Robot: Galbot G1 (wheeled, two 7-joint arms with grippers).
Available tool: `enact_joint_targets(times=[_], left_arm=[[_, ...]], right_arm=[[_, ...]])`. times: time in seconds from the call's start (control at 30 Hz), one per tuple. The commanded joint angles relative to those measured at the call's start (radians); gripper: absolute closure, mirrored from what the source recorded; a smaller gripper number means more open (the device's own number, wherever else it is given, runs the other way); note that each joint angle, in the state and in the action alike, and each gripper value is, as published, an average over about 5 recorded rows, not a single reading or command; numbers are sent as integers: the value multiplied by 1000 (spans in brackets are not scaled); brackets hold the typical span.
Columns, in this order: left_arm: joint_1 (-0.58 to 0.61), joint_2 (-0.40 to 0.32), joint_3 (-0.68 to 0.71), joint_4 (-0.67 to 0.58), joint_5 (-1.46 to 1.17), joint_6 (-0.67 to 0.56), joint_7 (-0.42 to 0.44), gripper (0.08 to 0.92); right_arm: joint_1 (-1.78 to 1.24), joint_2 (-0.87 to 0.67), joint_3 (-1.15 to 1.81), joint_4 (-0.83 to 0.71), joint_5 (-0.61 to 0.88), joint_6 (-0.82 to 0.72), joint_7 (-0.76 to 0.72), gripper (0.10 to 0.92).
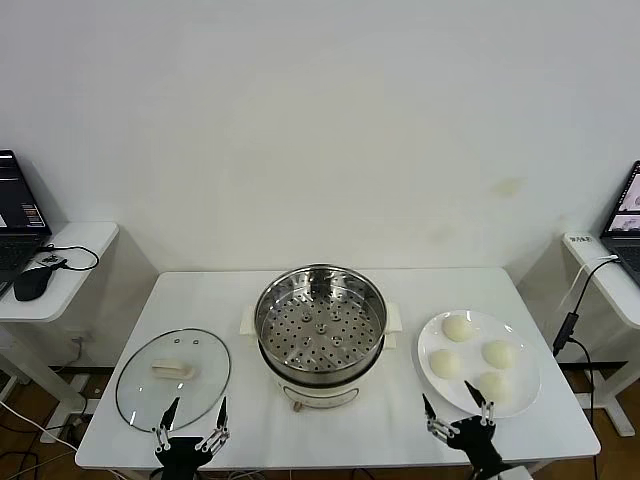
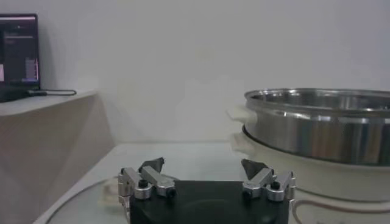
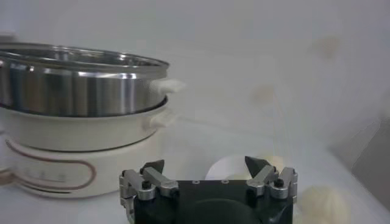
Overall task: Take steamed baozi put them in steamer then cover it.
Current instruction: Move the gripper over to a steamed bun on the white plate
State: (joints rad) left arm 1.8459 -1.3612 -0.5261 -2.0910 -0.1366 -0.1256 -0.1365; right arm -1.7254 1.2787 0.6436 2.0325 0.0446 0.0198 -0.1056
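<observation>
The steamer point(image 1: 320, 325) stands open at the table's middle, a shiny perforated basket on a cream pot base. Four steamed baozi point(image 1: 458, 327) lie on a white plate point(image 1: 525, 375) to its right. The cover point(image 1: 173, 378), a clear glass lid with a cream handle, lies flat to its left. My left gripper point(image 1: 196, 410) is open and empty at the lid's near edge. My right gripper point(image 1: 450, 398) is open and empty at the plate's near edge. The left wrist view shows my left gripper point(image 2: 204, 164) and the steamer point(image 2: 317, 125). The right wrist view shows my right gripper point(image 3: 206, 163), the steamer point(image 3: 73, 85) and a baozi point(image 3: 326, 204).
The white table point(image 1: 400, 440) has its front edge just under both grippers. Side tables with laptops stand far left point(image 1: 20, 225) and far right point(image 1: 625, 215). A cable point(image 1: 572, 320) hangs beside the table's right end.
</observation>
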Motion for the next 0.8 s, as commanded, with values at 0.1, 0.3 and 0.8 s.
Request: enact_joint_targets(times=[0.1, 0.3, 0.8], left_arm=[[-28, 3, -14, -11, 41, 30, 6, 177], [-38, 4, -23, 1, 70, 28, -19, 177], [-29, 10, -55, -10, 78, 26, -28, 177]], right_arm=[[237, -207, 90, -81, -287, -56, -26, 203], [386, -416, 108, -182, -408, -92, -187, 203], [956, -772, -324, -549, -552, 51, -759, 202]])
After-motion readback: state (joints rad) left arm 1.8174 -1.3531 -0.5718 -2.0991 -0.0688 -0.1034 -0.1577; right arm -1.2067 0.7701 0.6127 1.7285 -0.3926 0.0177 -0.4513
